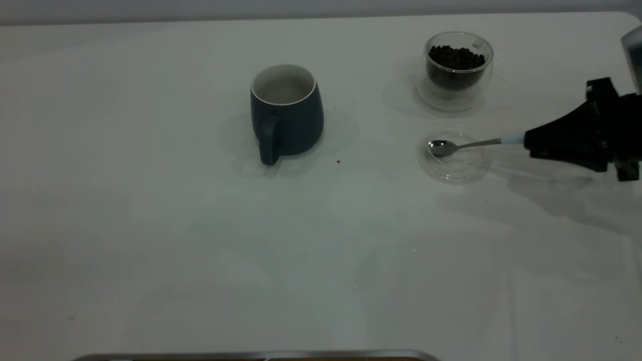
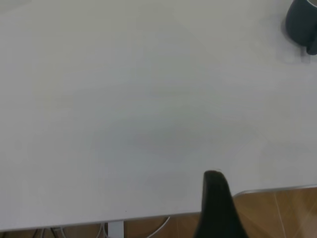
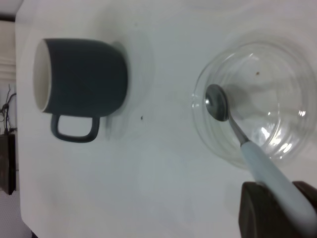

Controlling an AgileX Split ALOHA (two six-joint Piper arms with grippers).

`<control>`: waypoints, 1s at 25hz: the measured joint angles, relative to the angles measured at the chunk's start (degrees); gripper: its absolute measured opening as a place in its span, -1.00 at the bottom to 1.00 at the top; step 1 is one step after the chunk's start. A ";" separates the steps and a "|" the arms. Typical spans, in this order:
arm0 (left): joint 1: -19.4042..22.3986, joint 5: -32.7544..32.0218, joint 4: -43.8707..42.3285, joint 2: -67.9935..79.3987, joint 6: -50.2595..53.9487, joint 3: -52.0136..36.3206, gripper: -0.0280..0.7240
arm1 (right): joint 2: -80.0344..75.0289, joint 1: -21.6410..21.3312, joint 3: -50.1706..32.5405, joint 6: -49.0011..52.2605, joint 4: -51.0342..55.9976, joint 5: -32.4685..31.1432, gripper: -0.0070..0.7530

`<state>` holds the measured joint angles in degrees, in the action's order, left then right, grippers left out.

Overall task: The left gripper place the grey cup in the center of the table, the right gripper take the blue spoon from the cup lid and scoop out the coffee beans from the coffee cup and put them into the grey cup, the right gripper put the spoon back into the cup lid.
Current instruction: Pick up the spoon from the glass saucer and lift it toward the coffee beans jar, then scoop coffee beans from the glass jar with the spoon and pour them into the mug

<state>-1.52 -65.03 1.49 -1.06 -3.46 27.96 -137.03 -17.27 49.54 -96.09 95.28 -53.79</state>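
The grey cup (image 1: 287, 113) stands upright near the middle of the table (image 1: 150, 225), handle toward the front; its white inside looks empty. It also shows in the right wrist view (image 3: 81, 82) and in a corner of the left wrist view (image 2: 301, 22). My right gripper (image 1: 527, 140) is shut on the pale blue handle of the blue spoon (image 1: 466, 145). The spoon's steel bowl (image 3: 216, 102) is empty and lies in or just over the cup lid (image 1: 454, 168). The coffee cup (image 1: 459, 75) with coffee beans (image 1: 455, 56) stands just behind the lid. My left gripper (image 2: 214, 177) hangs over the table's near left edge, far from the cup.
A small dark speck (image 1: 338, 161) lies on the table right of the grey cup. A brown crumb (image 3: 257, 74) sits in the lid. The table's metal front edge (image 1: 251, 355) runs along the bottom, with wooden floor (image 2: 277, 213) beyond it.
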 joint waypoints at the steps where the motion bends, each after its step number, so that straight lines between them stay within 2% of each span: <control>1: 0.00 0.00 0.00 0.00 0.00 0.00 0.58 | 0.91 -0.20 -0.71 0.55 -0.16 0.34 -0.68; 10: 0.00 0.00 0.00 -0.01 0.00 0.00 0.58 | 13.46 -0.41 -4.70 0.94 0.26 0.92 -0.68; 16: 0.00 0.00 0.00 -0.06 0.00 0.00 0.58 | 16.59 -0.18 0.46 0.58 2.56 1.83 -0.68; 25: 0.00 0.00 0.00 -0.06 0.00 0.00 0.58 | 16.59 6.94 8.41 2.49 0.05 18.29 -0.68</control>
<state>-1.52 -65.03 1.49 -1.12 -3.46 27.96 -120.44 -10.33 57.96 -93.61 95.33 -35.50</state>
